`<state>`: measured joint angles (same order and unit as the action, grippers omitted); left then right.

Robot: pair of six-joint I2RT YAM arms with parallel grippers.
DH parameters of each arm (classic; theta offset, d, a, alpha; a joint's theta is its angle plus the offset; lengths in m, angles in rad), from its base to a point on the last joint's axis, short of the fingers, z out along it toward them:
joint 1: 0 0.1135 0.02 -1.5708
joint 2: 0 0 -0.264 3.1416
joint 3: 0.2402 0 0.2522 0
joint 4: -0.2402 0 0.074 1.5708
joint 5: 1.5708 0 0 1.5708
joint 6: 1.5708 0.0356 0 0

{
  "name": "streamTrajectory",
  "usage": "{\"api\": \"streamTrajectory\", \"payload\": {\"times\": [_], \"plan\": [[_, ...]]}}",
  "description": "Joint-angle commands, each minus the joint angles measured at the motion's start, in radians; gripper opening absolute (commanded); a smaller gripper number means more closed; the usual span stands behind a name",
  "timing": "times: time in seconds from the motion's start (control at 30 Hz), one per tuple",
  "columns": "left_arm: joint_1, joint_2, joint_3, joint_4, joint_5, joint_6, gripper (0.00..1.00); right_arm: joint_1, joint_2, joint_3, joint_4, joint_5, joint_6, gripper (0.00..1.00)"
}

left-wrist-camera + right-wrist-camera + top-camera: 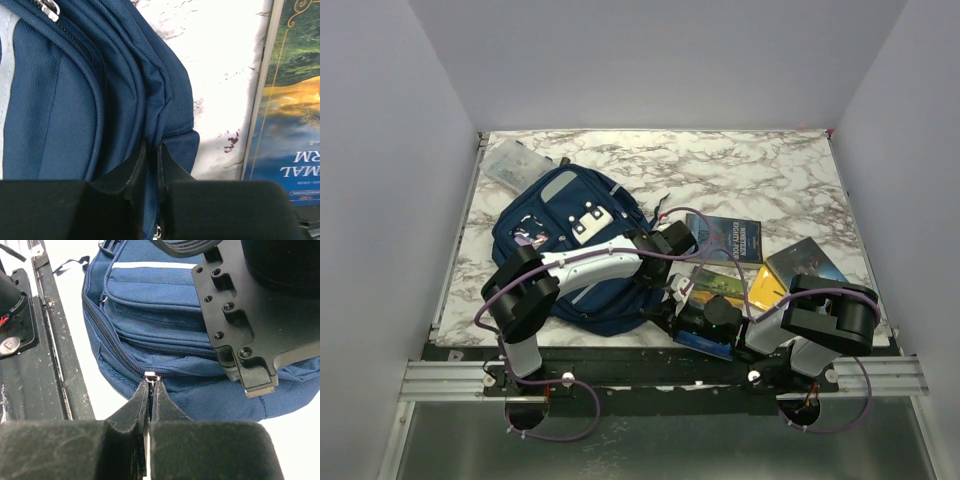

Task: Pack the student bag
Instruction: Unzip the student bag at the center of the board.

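Observation:
The student bag (560, 245), navy blue with grey stripes and a white patch, lies flat on the left of the marble table. My left gripper (670, 242) reaches across to its right edge. In the left wrist view it (152, 146) is shut on a fold of the bag's fabric (60, 100). My right gripper (670, 302) is at the bag's near right edge. In the right wrist view it (150, 384) is shut on the metal zipper pull (151, 375) of the bag (150, 305). The zipper looks closed on both sides of the pull.
A dark blue book (735, 240), a yellow and blue book (805, 265) and a green book (720, 285) lie to the right of the bag. A clear plastic box (515, 165) sits at the back left. The left gripper's body (250, 315) hangs over the bag.

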<state>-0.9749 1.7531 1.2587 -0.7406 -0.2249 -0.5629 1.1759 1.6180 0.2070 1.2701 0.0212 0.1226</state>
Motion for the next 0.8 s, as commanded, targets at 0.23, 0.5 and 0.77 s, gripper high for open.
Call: {"api": "streamTrajectory", "payload": {"times": [0.23,0.5,0.77], "plan": [[0.047,-0.142,0.071,-0.011,-0.379,0.03,0.0,0.001,-0.089,0.048,-0.19,-0.031,-0.043,0.0],[0.053,-0.228,0.242,-0.019,-0.638,-0.083,0.0,0.033,-0.235,0.167,-0.528,-0.027,-0.044,0.0],[0.053,-0.152,0.482,0.002,-0.794,-0.137,0.0,0.174,-0.104,0.369,-0.726,0.172,-0.053,0.0]]}}
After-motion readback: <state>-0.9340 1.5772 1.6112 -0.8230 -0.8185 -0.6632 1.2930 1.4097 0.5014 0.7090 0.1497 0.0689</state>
